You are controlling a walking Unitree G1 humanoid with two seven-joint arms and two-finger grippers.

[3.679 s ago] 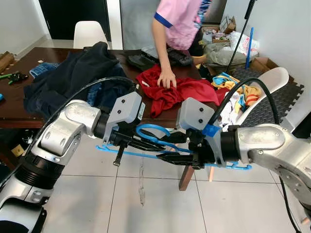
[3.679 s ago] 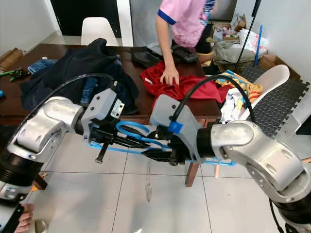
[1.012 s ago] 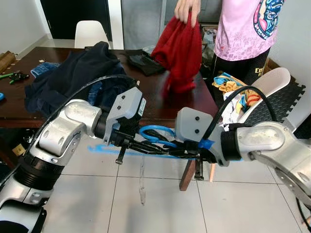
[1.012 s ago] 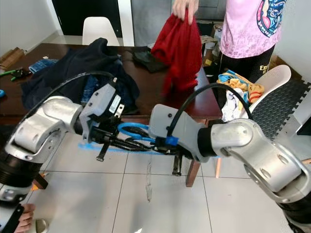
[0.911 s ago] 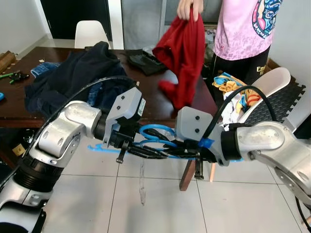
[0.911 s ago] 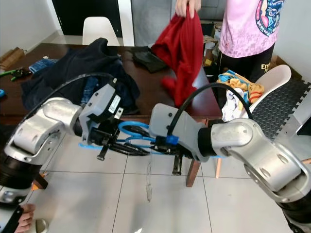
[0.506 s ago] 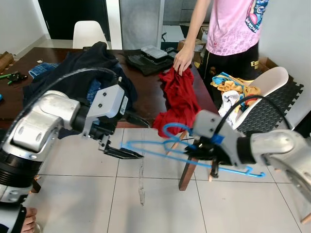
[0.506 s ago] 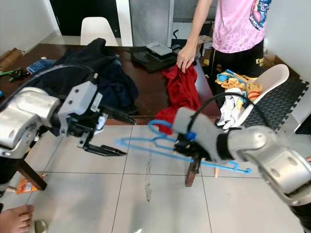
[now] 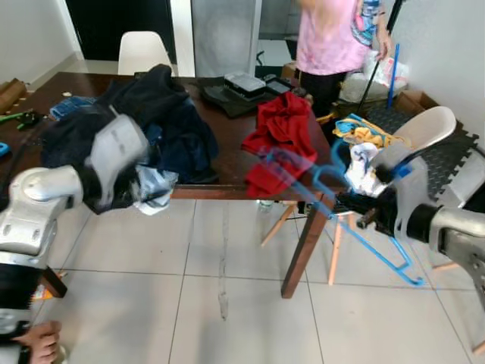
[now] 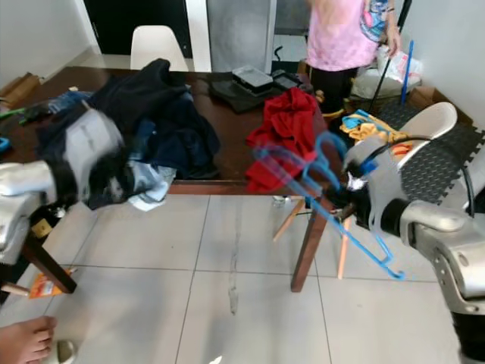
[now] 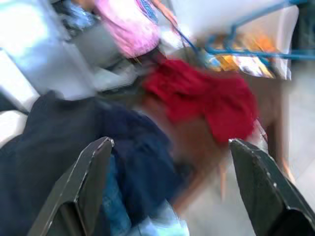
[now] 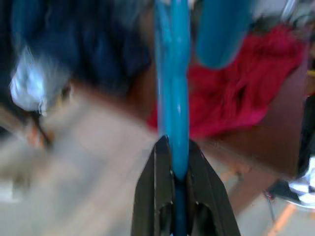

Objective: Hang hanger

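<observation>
- The right gripper (image 12: 179, 172) is clamped on the blue hanger (image 9: 333, 201), held low at the right beside the near corner of the tabletop (image 9: 227, 163).
- The left gripper (image 11: 172, 187) has its fingers spread wide with nothing between them, at the left near the dark clothes (image 9: 144, 114).
- Risk: the hanger's hook could snag the red garment (image 9: 276, 140) or strike the white chair (image 9: 420, 129) while the blurred arm swings.
- The right arm reaches forward, bent; the left reaches forward too.
</observation>
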